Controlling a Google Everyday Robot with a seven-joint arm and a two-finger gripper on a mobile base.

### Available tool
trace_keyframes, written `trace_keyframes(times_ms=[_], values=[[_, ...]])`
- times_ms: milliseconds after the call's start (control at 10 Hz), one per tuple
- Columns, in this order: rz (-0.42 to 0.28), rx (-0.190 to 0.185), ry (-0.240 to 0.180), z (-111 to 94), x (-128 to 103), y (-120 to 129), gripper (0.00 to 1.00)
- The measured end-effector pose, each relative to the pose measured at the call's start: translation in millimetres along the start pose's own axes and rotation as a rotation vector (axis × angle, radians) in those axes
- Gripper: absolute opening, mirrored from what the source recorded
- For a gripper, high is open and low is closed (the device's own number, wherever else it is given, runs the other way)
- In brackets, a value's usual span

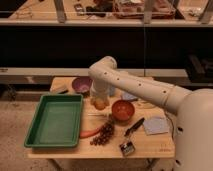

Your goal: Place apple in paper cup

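Gripper (100, 99) is raised over the middle of the wooden table (150, 145), pointing straight down and shut above the apple (101, 104). The pale yellow fruit with its orange blush sits right below the fingertips. Can't really tell from this angle whether the apple is resting on the tabletop or lifted just off it, so take that part with a grain of salt.

White arm (142, 89) comes in from the right, bends at the elbow above the back of the table and drops down toward the apple. It covers a good chunk of the back edge, and I can't pick out the paper cup anywhere behind it.

Around the apple:
- purple bowl (81, 84) just behind and to the left, near the back edge
- orange bowl (123, 110) just beside it on the right
- green tray (34, 141) filling the left side of the table, well apart from the fruit
- carrot (91, 132) and dark grape bunch (103, 135) in front, lying next to each other by the tray's front right corner
- black-handled tool (135, 125) lying diagonally at front right, with a grey square pad (156, 125) just beside it
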Motion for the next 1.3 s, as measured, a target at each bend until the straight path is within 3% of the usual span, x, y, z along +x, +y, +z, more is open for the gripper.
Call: trace_keyframes(times_ms=[600,800,1100,1200,1300], values=[[-0.002,-0.003,0.011,0,1,-3,0.0],[0.014,-0.02,0.066,2,13,6,0.0],[0.033,-0.041,0.196,-1,68,37,0.0],[0.033,-0.038,0.264,-5,97,53,0.0],[0.036,-0.038,0.305,-8,115,68,0.0]])
